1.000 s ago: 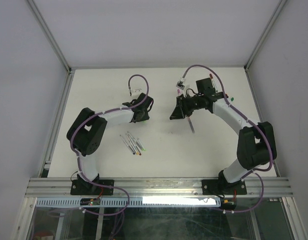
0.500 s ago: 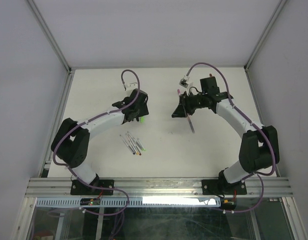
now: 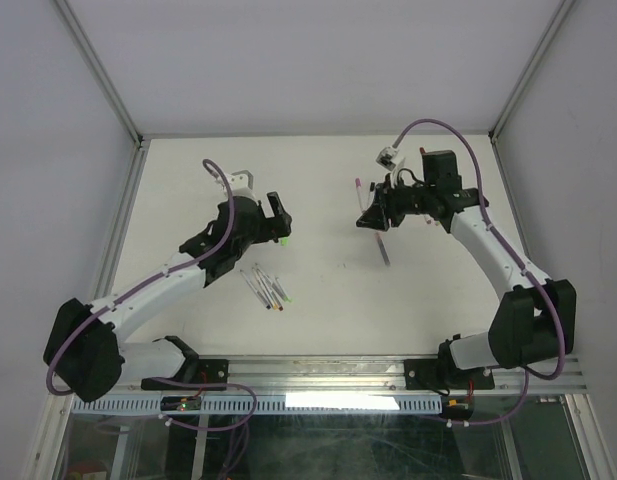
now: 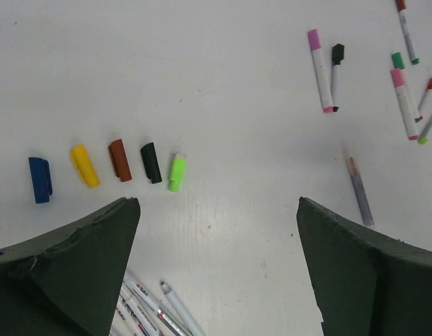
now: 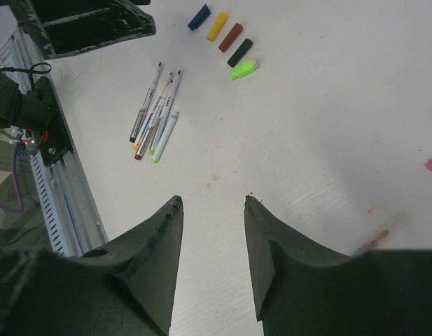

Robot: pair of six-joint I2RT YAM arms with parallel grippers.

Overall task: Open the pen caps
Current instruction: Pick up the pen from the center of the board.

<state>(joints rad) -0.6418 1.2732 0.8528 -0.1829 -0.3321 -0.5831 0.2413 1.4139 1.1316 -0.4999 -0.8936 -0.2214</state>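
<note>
Five pen caps lie in a row on the white table: blue [image 4: 39,180], yellow [image 4: 85,165], brown [image 4: 120,159], black [image 4: 151,162] and light green [image 4: 176,171]. My left gripper [image 4: 217,203] hovers just near of the row, open wide and empty. The green cap [image 3: 285,241] also shows beside the left gripper [image 3: 275,215] from above. My right gripper [image 5: 213,199] is open over bare table with nothing between its fingers; the cap row [image 5: 230,37] lies far ahead of it. A grey pen barrel [image 3: 384,248] lies under the right gripper [image 3: 371,218].
Several uncapped pens [image 3: 268,288] lie bundled near the table's middle front. Capped pens lie at the far right, among them a pink one [image 4: 319,70] and a black-capped one [image 4: 336,63]. The aluminium rail [image 5: 61,189] marks the near edge.
The left gripper opened wide and let go of the green cap, which now lies at the end of the row. The left arm stretched out leftward. The right arm shifted slightly right.
</note>
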